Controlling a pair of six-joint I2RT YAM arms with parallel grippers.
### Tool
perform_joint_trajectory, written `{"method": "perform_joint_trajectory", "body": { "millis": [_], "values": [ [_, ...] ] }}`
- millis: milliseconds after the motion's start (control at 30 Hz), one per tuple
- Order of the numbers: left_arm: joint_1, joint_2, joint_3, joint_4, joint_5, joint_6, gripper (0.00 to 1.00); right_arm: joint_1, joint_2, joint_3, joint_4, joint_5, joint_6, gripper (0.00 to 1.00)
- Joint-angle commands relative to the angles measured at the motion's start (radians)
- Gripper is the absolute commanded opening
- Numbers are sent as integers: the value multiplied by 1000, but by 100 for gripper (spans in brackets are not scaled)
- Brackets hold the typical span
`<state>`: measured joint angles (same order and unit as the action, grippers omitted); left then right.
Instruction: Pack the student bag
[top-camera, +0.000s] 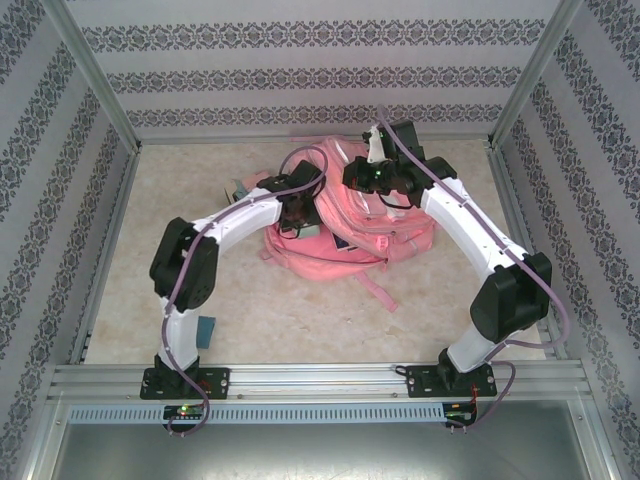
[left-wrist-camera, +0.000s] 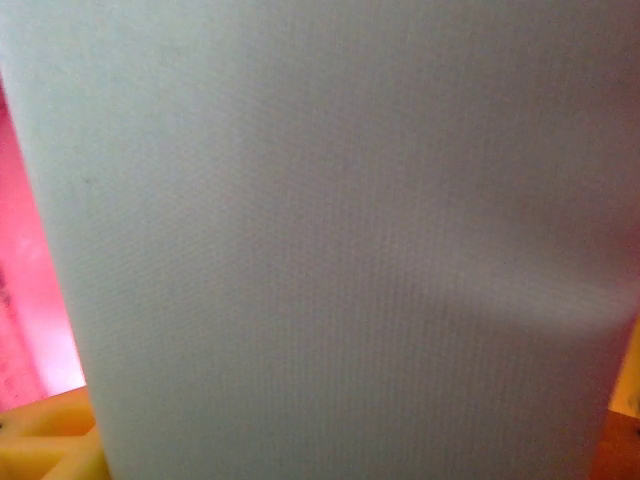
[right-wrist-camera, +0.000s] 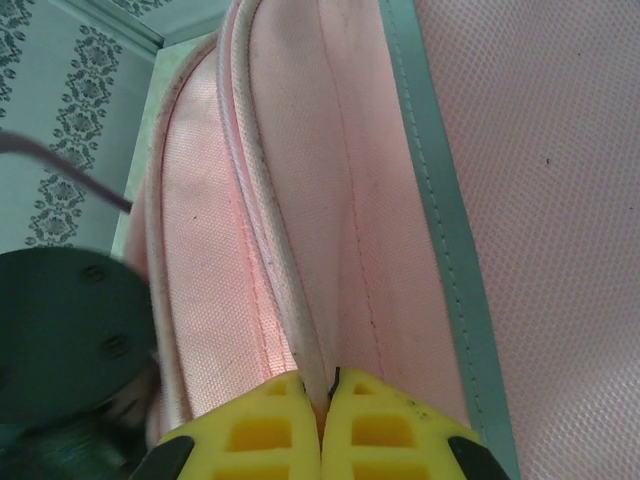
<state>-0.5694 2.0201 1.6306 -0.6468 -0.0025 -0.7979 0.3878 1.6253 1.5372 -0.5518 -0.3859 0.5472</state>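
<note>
The large pink student bag (top-camera: 365, 225) lies in the middle of the table, its opening toward the left. My right gripper (top-camera: 375, 152) is shut on the bag's upper rim and holds it raised. In the right wrist view the yellow fingertips (right-wrist-camera: 290, 400) of that gripper (right-wrist-camera: 327, 385) pinch the white piping of the pink bag fabric (right-wrist-camera: 300, 180). My left gripper (top-camera: 299, 208) is at the bag's mouth. A pale grey flat item (left-wrist-camera: 330, 240) spans the gap between its yellow fingers (left-wrist-camera: 45, 440); pink bag lining (left-wrist-camera: 25, 270) shows beside it.
A teal object (top-camera: 238, 190) lies behind the left arm's forearm. A small blue-teal item (top-camera: 206, 330) sits near the left arm's base. A pink strap (top-camera: 375, 290) trails from the bag toward the front. Patterned walls and metal posts enclose the table.
</note>
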Motion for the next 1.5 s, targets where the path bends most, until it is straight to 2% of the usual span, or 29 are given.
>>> {"method": "perform_joint_trajectory", "body": {
  "millis": [0,133,333,433,733,867,1000,1100,1267,1367,1433,1467],
  "values": [
    [-3,65,88,-44,-58,-20,67,-4,-89,14,86,-68,36,0],
    [3,135,149,-56,-45,-21,69,-3,-96,3,87,-69,38,0],
    [2,155,159,-58,-10,-24,78,-7,-100,-15,90,-61,35,0],
    [0,124,139,-58,-11,-23,100,-11,-96,-21,91,-61,36,0],
    [12,-8,106,-49,3,21,100,-18,-91,-29,102,-56,38,0],
    [44,-37,87,-19,23,45,99,-20,-91,-27,103,-60,37,0],
    [89,-51,41,57,87,42,93,-23,-88,-28,100,-69,37,0],
    [111,-31,14,114,148,48,77,-25,-85,-29,98,-72,37,0],
    [118,20,-9,111,162,29,66,-25,-76,-21,99,-79,37,0],
    [120,31,-47,139,175,12,55,-25,-74,-17,99,-80,37,0],
    [121,41,-62,184,218,2,41,-26,-71,-14,99,-82,37,0],
    [120,45,-70,215,237,-10,40,-25,-69,-13,100,-84,37,0]
  ]
}}
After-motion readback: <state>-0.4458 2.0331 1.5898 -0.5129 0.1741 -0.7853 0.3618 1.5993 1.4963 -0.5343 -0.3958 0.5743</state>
